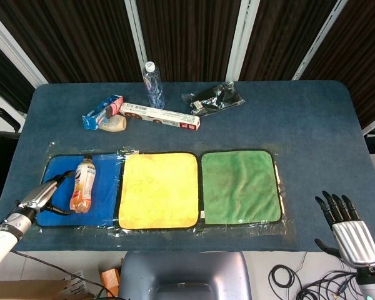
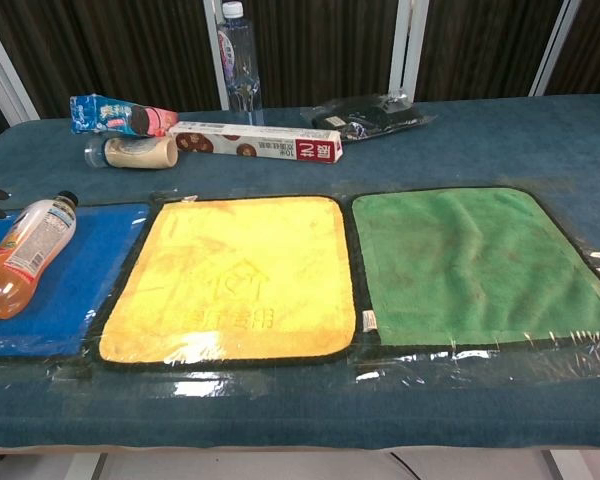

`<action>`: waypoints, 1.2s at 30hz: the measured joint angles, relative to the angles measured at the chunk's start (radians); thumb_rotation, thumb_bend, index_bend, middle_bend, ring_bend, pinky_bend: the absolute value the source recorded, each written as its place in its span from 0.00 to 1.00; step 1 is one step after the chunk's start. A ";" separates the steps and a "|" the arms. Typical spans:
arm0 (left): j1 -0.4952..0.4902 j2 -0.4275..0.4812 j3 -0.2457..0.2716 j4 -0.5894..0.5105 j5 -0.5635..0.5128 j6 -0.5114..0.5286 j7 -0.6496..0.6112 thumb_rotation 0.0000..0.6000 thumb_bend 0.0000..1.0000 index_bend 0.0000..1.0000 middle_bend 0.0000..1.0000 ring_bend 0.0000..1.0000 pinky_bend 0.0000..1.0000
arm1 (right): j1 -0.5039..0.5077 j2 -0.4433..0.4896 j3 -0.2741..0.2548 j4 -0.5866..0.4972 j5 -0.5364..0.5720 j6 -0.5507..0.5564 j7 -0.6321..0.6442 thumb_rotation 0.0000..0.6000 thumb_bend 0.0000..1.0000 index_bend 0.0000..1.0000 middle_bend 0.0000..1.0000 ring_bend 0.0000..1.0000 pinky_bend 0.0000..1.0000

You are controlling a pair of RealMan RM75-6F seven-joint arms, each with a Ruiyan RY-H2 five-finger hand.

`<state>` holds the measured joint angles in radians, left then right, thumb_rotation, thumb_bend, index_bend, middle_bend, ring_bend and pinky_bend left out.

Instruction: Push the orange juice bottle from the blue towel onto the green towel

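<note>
Currently the orange juice bottle point(image 1: 83, 184) lies on its side on the blue towel point(image 1: 106, 200), cap toward the far edge, well left of the green towel point(image 1: 240, 186) with the yellow towel point(image 1: 158, 190) between. Left hand point(image 1: 45, 194) sits just left of the bottle, fingers loosely apart, holding nothing. Right hand point(image 1: 344, 222) hovers off the table's near right corner, fingers spread wide.

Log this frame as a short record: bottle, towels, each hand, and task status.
bottle: orange juice bottle lying on its side on the blue towel, cap toward the far edge
towels: blue, yellow towel, green towel, side by side left to right
left hand: left hand at the bottle's left side, fingers apart, contact unclear
right hand: right hand off the table's near right corner, fingers spread, holding nothing
status: bottle not yet pushed off the blue towel
</note>
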<state>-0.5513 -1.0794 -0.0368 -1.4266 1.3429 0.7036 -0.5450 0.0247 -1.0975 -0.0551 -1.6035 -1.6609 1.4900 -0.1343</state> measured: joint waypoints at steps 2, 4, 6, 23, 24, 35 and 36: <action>-0.001 -0.001 0.000 0.004 -0.001 -0.003 -0.002 1.00 0.10 0.07 0.11 0.06 0.11 | 0.000 0.000 0.000 -0.001 0.000 -0.001 0.000 1.00 0.09 0.00 0.00 0.00 0.00; -0.002 -0.003 -0.001 0.007 -0.003 -0.008 -0.003 1.00 0.10 0.07 0.11 0.06 0.11 | 0.000 0.001 0.000 -0.002 -0.002 0.002 0.001 1.00 0.09 0.00 0.00 0.00 0.00; -0.005 -0.004 -0.002 0.006 -0.006 -0.014 -0.004 1.00 0.09 0.07 0.11 0.06 0.11 | -0.002 0.001 0.000 -0.002 -0.003 0.007 0.002 1.00 0.09 0.00 0.00 0.00 0.00; -0.063 0.028 -0.013 0.004 -0.158 -0.184 0.079 0.97 0.42 0.08 0.18 0.13 0.24 | -0.013 0.010 -0.010 0.016 -0.017 0.023 0.028 1.00 0.09 0.00 0.00 0.00 0.00; -0.064 0.030 -0.014 0.001 -0.160 -0.191 0.077 0.98 0.42 0.08 0.19 0.15 0.26 | -0.013 0.010 -0.010 0.016 -0.018 0.023 0.028 1.00 0.09 0.00 0.00 0.00 0.00; -0.091 0.035 -0.071 -0.019 -0.097 -0.354 -0.139 0.97 0.42 0.08 0.21 0.17 0.29 | -0.015 0.010 -0.014 0.015 -0.024 0.023 0.028 1.00 0.09 0.00 0.00 0.00 0.00; -0.092 0.033 -0.080 -0.017 -0.088 -0.367 -0.164 0.98 0.42 0.08 0.21 0.17 0.29 | -0.015 0.011 -0.013 0.016 -0.024 0.024 0.030 1.00 0.09 0.00 0.00 0.00 0.00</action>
<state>-0.6437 -1.0463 -0.1164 -1.4440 1.2552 0.3362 -0.7090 0.0093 -1.0868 -0.0685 -1.5875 -1.6844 1.5138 -0.1042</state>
